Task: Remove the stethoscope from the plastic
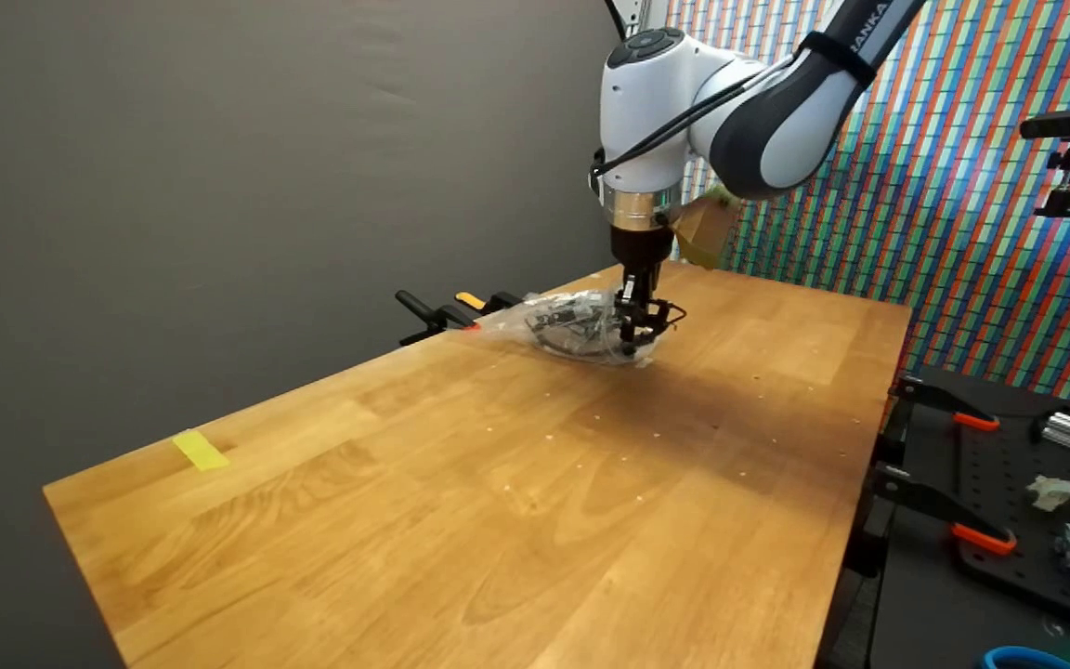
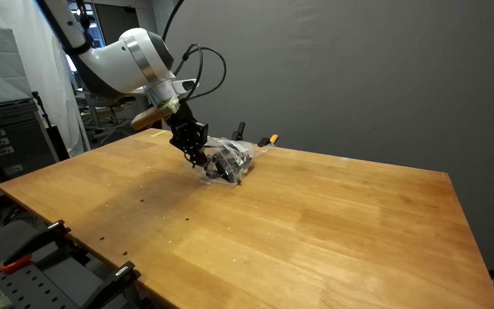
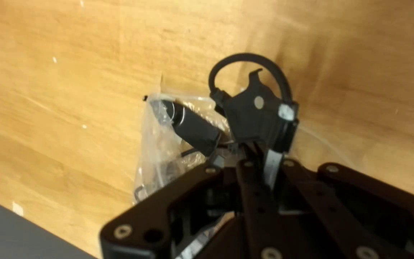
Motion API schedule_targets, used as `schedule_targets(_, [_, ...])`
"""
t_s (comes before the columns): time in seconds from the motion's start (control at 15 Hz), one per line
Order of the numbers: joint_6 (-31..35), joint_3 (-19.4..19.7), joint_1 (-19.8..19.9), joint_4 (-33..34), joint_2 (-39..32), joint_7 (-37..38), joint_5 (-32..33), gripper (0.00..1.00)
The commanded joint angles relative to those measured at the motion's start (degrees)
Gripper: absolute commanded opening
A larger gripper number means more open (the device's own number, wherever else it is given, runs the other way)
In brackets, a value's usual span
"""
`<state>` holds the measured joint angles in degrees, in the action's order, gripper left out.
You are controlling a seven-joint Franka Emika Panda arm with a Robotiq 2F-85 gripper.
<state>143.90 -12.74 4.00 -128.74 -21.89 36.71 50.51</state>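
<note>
From the left in an exterior view: lies on the wooden tabletop (image 1: 461, 520) as clear plastic (image 1: 581, 302), narrow at the far edge, then swollen, crinkled and glossy around black contents (image 3: 198, 131), curved and blocky, too tangled to identify. At the right end, touches the plastic with the gripper (image 1: 639, 330), just below a black loop (image 3: 247, 57) in the wrist view; clenched on it. Points down from the white arm (image 1: 651, 111), slanted in from upper right.
</note>
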Motion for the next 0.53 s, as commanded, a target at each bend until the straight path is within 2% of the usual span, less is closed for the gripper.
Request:
schedule_targets(0.0, [-7.4, 0.2, -2.1, -4.8, 8.4, -11.3, -15.6, 0.01])
schedule_targets(0.07, [-9.9, -0.4, -2.1, -5.3, 10.2, -14.1, -20.1, 0.01])
schedule_targets(0.13, [-13.6, -4.5, 1.4, -5.4, 11.9, -16.6, -23.7, 0.01])
schedule_targets(0.2, [-15.9, 0.0, -3.8, -5.2, 13.6, -19.9, -29.3, 0.01])
schedule_targets(0.47, [-31.7, 0.9, -5.8, -3.1, 22.0, -30.2, -44.7, 0.01])
